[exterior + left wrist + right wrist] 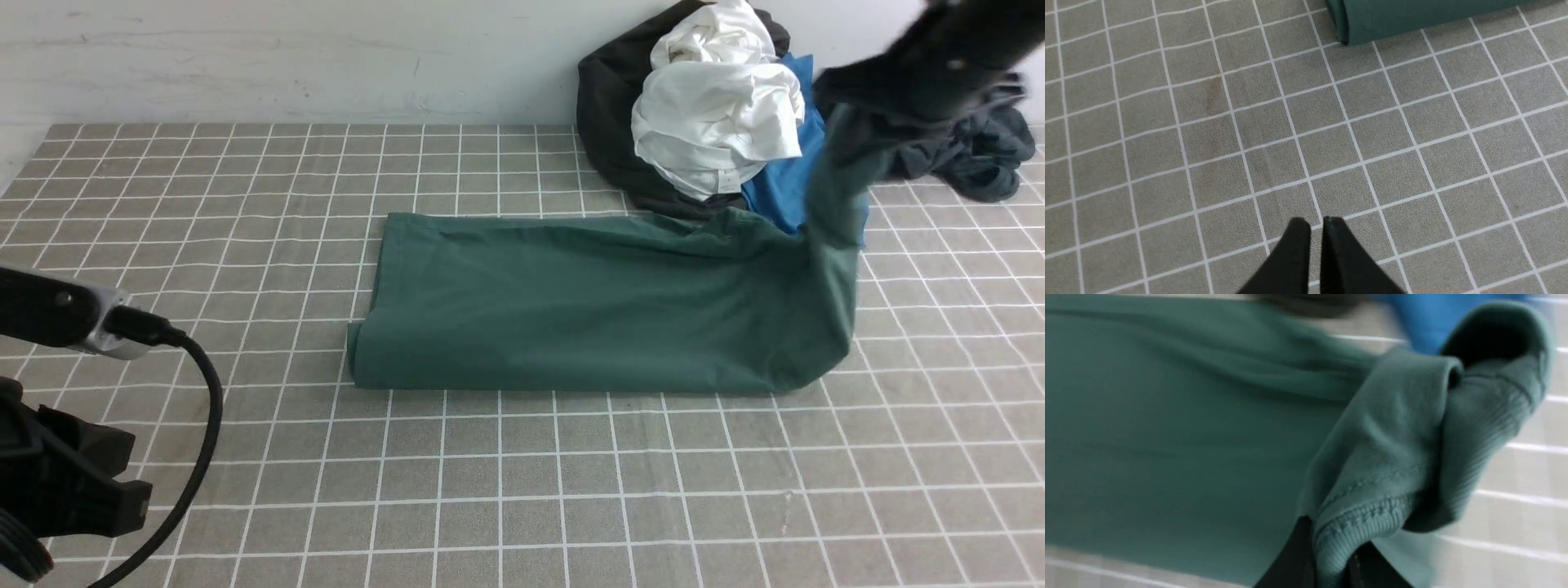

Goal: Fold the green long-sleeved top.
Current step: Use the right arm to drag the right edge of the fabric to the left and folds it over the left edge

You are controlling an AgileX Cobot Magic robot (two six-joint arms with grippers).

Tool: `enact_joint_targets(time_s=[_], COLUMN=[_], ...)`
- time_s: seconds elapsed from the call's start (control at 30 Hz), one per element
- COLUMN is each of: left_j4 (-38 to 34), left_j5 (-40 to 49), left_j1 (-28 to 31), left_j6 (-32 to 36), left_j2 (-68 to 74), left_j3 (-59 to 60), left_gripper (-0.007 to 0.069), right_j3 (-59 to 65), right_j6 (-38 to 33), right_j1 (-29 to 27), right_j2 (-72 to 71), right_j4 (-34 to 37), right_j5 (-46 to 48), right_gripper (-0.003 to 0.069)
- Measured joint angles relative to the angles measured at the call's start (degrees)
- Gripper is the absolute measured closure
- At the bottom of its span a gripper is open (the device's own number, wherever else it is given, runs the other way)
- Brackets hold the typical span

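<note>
The green long-sleeved top [588,302] lies folded into a long band across the middle of the checked cloth. Its right end is pulled up off the table toward my blurred right arm [939,57]. In the right wrist view my right gripper [1331,549] is shut on a ribbed edge [1372,522] of the top [1167,416]. My left gripper [1316,222] is shut and holds nothing. It hovers over bare cloth, well short of the top's near left corner [1372,24].
A heap of clothes sits at the back right against the wall: a white garment [718,122], a bright blue shirt [784,188], a black garment [608,106] and a dark grey one [980,155]. The grey checked tablecloth [245,204] covers the table.
</note>
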Motion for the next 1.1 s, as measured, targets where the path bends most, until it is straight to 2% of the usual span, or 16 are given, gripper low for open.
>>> enact_joint_targets(time_s=[0.03,0.07,0.2,0.37,0.6,0.7,0.73,0.77,0.87,0.93,1.0,1.1], left_j4=[-0.05,-0.19,-0.29,-0.46,-1.29,-1.69,-1.74,-1.91,-2.4,-2.61,-2.87,-3.59], left_j5=[0.0,0.0,0.0,0.0,-0.28,-0.76,-0.83,-0.83,-0.97,-1.02,-1.04,-1.79], left_j1=[0.0,0.0,0.0,0.0,0.0,0.0,0.0,0.0,0.0,0.0,0.0,0.0], left_j6=[0.0,0.0,0.0,0.0,0.0,0.0,0.0,0.0,0.0,0.0,0.0,0.89], left_j2=[0.0,0.0,0.0,0.05,0.12,0.12,0.12,0.12,0.12,0.12,-0.45,-3.05], left_j3=[0.0,0.0,0.0,0.59,1.5,1.5,1.5,1.55,1.86,2.04,2.03,2.03], left_gripper=[0.0599,0.0599,0.0599,0.0599,0.0599,0.0599,0.0599,0.0599,0.0599,0.0599,0.0599,0.0599], right_j3=[-0.01,-0.18,-0.64,-5.72,-17.51,-21.48,-22.28,-24.13,-27.52,-29.72,-31.21,-31.55], right_j6=[-0.06,-0.82,-3.42,-4.75,-4.31,-4.31,-4.31,-4.31,-4.49,-4.49,-4.35,-2.68], right_j1=[0.59,5.21,15.58,22.5,24.7,24.65,24.65,24.65,24.65,24.59,24.59,24.59], right_j2=[0.13,1.46,8.41,17.15,26.5,29.36,29.94,30.2,30.2,30.14,29.73,29.95], right_j4=[1.03,4.23,10.43,12.15,12.67,13.43,13.43,13.26,12.23,10.66,7.89,5.42], right_j5=[-1.01,-4.87,-14.7,-19.0,-19.81,-18.87,-18.29,-16.97,-15.44,-14.04,-11.85,-9.48], right_gripper=[0.0636,0.0636,0.0636,0.0636,0.0624,0.0564,0.0529,0.0448,0.0357,0.033,0.032,0.0364])
